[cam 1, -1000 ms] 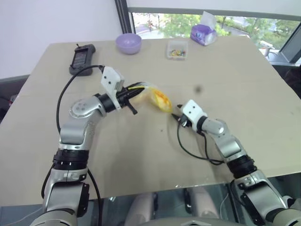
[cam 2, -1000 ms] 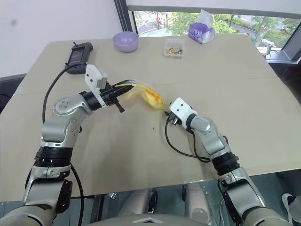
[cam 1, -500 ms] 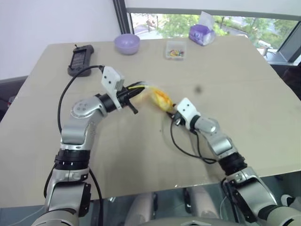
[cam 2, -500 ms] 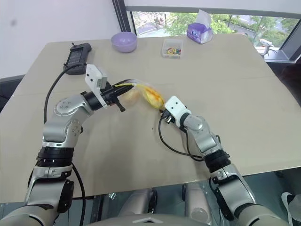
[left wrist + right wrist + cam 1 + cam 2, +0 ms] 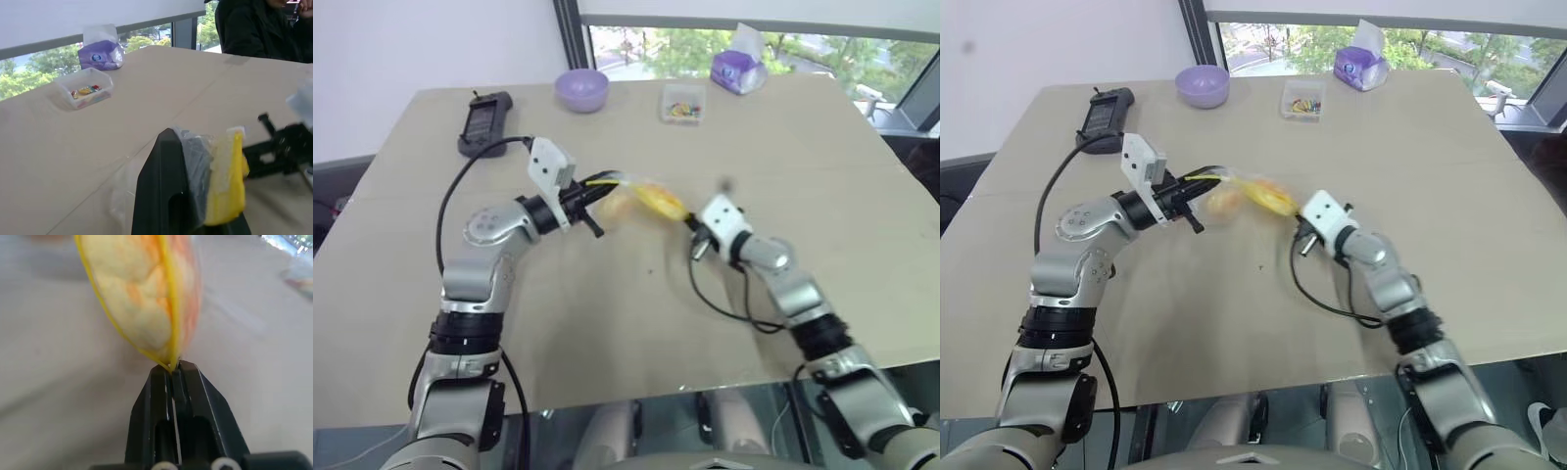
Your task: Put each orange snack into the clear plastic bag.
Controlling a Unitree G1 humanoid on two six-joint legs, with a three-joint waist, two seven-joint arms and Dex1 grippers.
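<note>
From my station I take the clear plastic bag (image 5: 641,199) as my landmark; it hangs above the middle of the table (image 5: 822,137), stretched between the two arms. Farthest to the bag's left and toward the far edge lies a black handset (image 5: 483,121), with a purple bowl (image 5: 581,89) beyond the bag, also a little left. My left gripper (image 5: 599,188) is clamped tight on the bag's left end, pinching the yellow strip (image 5: 226,181) and crinkled film between its black fingers (image 5: 164,191). Inside the bag I see the orange-yellow bun (image 5: 146,293), and a smaller orange ball (image 5: 1225,202) sits nearer the left gripper. Directly beyond the bag, near the far edge, stands a small clear box of coloured sweets (image 5: 681,103), and past it to the right a purple tissue packet (image 5: 738,67). At the bag's right end my right gripper (image 5: 173,369) is pinched closed on the corner where the yellow strip comes to a point.
</note>
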